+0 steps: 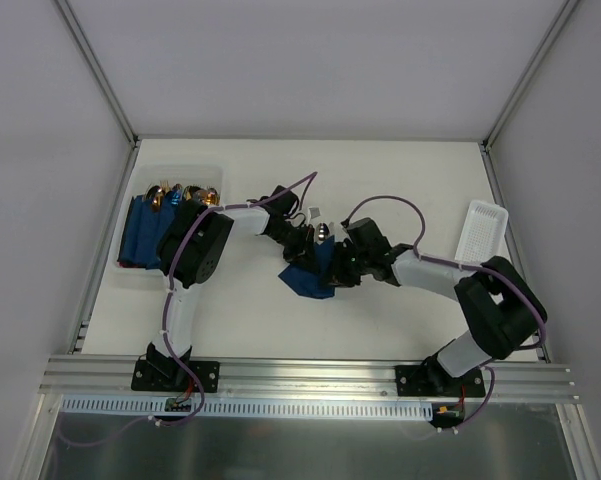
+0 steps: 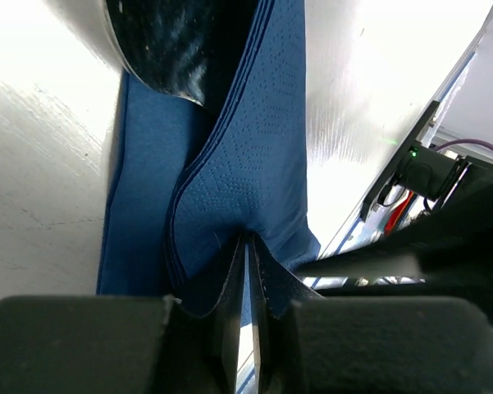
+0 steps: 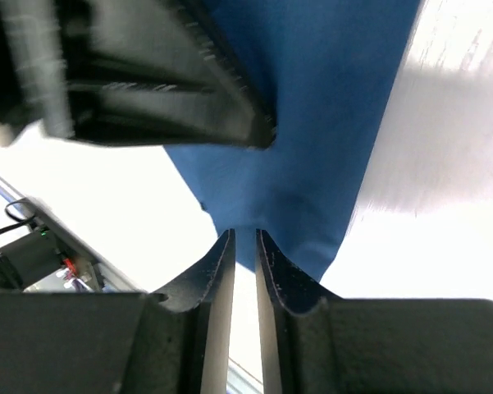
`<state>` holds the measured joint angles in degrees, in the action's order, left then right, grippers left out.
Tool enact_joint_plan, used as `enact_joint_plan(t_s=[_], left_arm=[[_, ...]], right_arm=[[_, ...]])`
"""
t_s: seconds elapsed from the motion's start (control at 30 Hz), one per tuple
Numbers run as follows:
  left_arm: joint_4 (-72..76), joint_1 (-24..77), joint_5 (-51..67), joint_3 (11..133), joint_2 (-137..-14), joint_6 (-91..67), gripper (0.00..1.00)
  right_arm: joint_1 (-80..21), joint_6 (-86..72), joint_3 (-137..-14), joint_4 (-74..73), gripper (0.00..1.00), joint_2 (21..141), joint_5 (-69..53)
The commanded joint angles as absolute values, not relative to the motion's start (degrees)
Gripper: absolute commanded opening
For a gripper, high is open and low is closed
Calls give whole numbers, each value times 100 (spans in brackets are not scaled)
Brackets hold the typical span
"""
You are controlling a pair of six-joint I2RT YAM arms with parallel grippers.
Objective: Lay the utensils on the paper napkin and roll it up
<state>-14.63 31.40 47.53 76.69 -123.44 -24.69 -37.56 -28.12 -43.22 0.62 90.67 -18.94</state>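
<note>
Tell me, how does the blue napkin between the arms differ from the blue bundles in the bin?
The napkin is one loose, rumpled sheet on the table; the bundles are rolled and packed in the bin. Copper-gold cutlery heads poke from the bundles, silver ones from the napkin. Both are dark blue.

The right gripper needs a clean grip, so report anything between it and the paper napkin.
Nothing visible stands between: the paper napkin reaches the right gripper at its fingertips. The left gripper, shut on a napkin fold, sits just beyond, crowding that spot rather than blocking it.
</note>
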Motion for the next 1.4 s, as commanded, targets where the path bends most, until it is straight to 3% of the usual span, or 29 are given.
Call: enact_joint_plan(t_s=[0.0, 0.53, 0.83, 1.1, 1.37], left_arm=[[-1441, 3067, 4359, 7664, -12560, -2443, 6], [-1441, 3023, 4316, 7585, -12445, -2426, 5], [-1450, 3006, 4307, 7515, -12445, -2408, 5], [-1441, 3006, 4289, 7480, -12437, -2382, 4], [-1441, 3006, 4324, 7471, -12445, -2373, 4]], right_arm=[[-3771, -2742, -4307, -62, 19, 8438, -1530], [-3823, -3182, -3982, 457, 14, 9202, -1063], [-3893, -2971, -4061, -211, 16, 9080, -774], [-3876, -2962, -4561, -316, 20, 8359, -397], [-3665, -3085, -5212, -246, 16, 8718, -184]])
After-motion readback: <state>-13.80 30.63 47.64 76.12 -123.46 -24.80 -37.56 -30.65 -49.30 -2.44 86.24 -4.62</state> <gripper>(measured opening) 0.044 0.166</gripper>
